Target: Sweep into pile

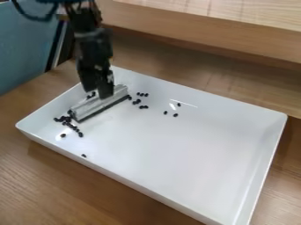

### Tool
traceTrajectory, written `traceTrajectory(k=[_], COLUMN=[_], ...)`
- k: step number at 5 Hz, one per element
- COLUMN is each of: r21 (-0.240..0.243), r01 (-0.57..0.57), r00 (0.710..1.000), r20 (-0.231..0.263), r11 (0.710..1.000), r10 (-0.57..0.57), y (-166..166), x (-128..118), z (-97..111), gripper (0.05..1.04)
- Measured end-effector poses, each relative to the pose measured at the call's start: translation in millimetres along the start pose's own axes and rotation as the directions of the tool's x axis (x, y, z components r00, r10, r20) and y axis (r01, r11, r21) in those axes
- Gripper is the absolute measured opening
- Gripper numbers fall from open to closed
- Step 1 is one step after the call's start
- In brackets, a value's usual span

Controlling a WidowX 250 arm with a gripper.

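Note:
The black gripper [99, 91] hangs down over the left part of the white tray [170, 151], shut on a light grey sweeping tool [99, 105]. The tool lies at a slant on the tray's floor, its dark edge facing the lower right. Small black beans [74, 128] are clustered by the tool's lower left end. More beans [137, 101] lie scattered just right of its upper end. A few others [175, 115] sit apart toward the tray's upper middle, and a lone bean [83, 155] rests near the front left wall. Some beans touch the tool.
The tray stands on a wooden table [53, 184], with raised walls all round. Behind it runs a raised wooden ledge [206, 28]. A blue panel [26, 48] stands at the upper left, beside the arm.

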State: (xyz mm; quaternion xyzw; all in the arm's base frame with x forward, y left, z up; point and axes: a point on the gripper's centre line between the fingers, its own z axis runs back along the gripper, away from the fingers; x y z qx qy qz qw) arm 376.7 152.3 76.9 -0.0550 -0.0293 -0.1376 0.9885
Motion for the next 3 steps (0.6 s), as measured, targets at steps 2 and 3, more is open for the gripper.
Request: traceTrajectory(k=[2,3], r21=[0.041,0.021], r01=[-0.017,-0.002], r00=[0.998,0.999], r20=[0.055,0.053], r11=[0.999,1.0], r10=[0.014,0.001], y=[0.4,-5.0], x=[8.4,9.2], z=[42.0,54.9], gripper=[1.0,1.0])
